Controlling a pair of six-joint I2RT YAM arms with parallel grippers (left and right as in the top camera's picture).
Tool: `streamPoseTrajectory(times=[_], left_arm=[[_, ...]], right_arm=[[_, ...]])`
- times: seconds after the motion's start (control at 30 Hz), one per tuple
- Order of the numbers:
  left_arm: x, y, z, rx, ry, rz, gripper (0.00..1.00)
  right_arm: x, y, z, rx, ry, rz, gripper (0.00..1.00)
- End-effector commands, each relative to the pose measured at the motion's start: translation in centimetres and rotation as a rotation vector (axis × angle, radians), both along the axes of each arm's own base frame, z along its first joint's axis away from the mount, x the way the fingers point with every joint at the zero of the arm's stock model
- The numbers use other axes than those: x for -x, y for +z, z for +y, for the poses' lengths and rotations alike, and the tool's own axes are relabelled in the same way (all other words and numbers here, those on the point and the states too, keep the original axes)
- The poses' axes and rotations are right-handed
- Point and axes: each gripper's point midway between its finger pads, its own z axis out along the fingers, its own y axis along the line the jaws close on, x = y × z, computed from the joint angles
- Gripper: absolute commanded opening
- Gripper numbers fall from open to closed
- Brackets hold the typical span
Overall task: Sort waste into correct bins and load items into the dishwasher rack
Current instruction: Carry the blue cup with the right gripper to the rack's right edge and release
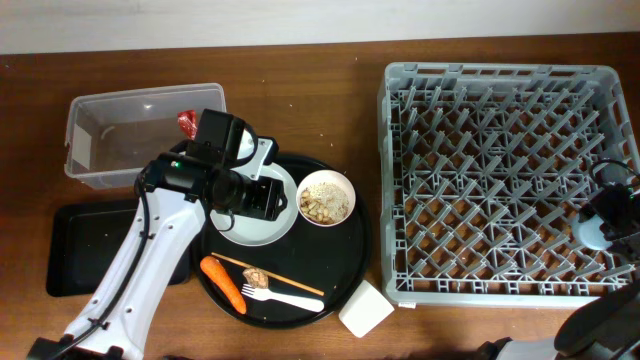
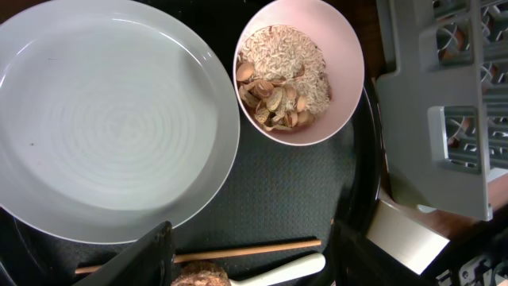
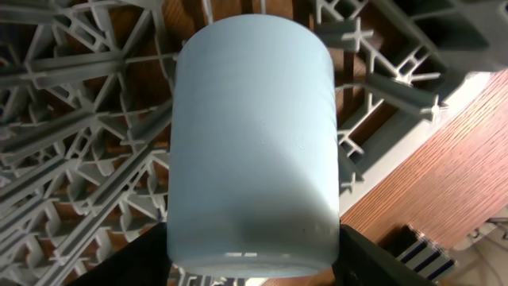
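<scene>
Your left end effector is hanging over the round black tray, with its fingers standing apart and gripping nothing. Below it, the white round plate is lying flat on that tray. The white bowl is sitting just beside the plate and holding the beige food crumbs. The thin wooden chopsticks, the white plastic fork, the small brown food scrap and the orange carrot are lying on the tray's near side.

The red crumpled wrapper is sitting inside the clear plastic tub. The shallow black rectangular tray is lying just in front of the tub. A white box is resting on the bench between the round tray and the dishwasher rack.

Your right end effector is sitting near the rack's right edge. Its fingers are flanking the blue cup, right against its sides, but you cannot tell whether they are clamping it. The cup is lying over the rack's grid.
</scene>
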Motion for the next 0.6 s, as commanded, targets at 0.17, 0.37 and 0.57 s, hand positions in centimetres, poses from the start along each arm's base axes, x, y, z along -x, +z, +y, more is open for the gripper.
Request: streamPoseTrajectory(times=[0.17,0.37,0.57], left_arm=[[-0.1,0.2,0.2,-0.008,-0.007,-0.012,0.63],[-0.1,0.2,0.2,-0.008,-0.007,-0.012,0.63],[-0.1,0.2,0.2,-0.008,-0.007,-0.012,0.63]], right_arm=[[-0.1,0.0,-0.7,0.027,-0.008,0.008,0.79],[0.0,0.0,-0.4,0.018,-0.007,0.014,0.79],[-0.1,0.0,0.6,-0.033,-0.001,0.005,0.79]])
